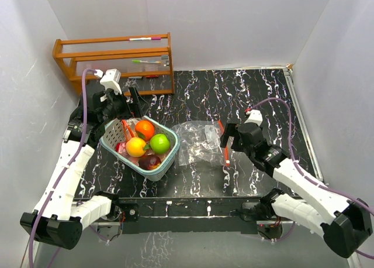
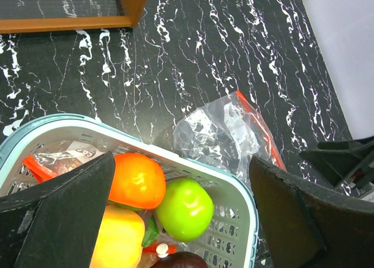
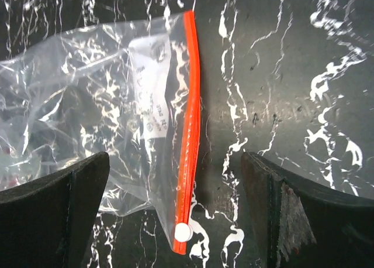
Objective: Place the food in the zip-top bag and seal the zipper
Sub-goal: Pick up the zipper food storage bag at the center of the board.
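- The table [image 1: 251, 98] is enclosed by walls at left, back and right.
- A rack [image 1: 114, 60] is set in the far-left corner, against the back wall.
- A basket [image 1: 158, 173] is placed left of centre, in front of the rack and apart from it.
- The fruits [image 1: 146, 140] are piled in the basket, touching one another; a plastic packet [image 2: 58, 157] is tucked in at their left.
- The zip-top bag [image 1: 198, 142] is laid on the table just right of the basket; contact cannot be told.
- The zipper strip [image 1: 222, 140] runs along the bag's right edge.
- The left gripper [image 2: 181, 186] is held over the basket, the right gripper [image 3: 175, 186] over the zipper strip.
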Controlling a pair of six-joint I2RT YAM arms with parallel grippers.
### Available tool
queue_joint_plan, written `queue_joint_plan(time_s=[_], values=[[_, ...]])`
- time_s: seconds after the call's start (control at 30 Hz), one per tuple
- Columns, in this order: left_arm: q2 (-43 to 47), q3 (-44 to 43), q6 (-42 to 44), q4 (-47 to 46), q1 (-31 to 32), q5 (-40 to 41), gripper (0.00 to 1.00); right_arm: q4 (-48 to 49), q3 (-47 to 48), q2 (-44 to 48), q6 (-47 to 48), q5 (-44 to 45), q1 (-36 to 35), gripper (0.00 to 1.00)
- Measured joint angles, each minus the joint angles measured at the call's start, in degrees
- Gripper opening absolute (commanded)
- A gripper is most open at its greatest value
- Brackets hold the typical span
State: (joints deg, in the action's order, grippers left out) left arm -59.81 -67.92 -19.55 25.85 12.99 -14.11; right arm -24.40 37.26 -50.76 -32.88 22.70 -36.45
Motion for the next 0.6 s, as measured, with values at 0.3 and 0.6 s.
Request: queue_joint_plan(time_s=[0.3, 0.6], values=[[-0.2, 0.0, -0.2, -0.2, 0.0, -1.5, 0.97, 10.2, -4.6, -6.9, 1.3, -25.6, 15.8, 0.91], [-1.0, 0.0, -0.2, -0.2, 0.0, -1.8, 0.97, 19.1, -13.4, -9.6, -1.0, -39.8, 21.3, 0.82]])
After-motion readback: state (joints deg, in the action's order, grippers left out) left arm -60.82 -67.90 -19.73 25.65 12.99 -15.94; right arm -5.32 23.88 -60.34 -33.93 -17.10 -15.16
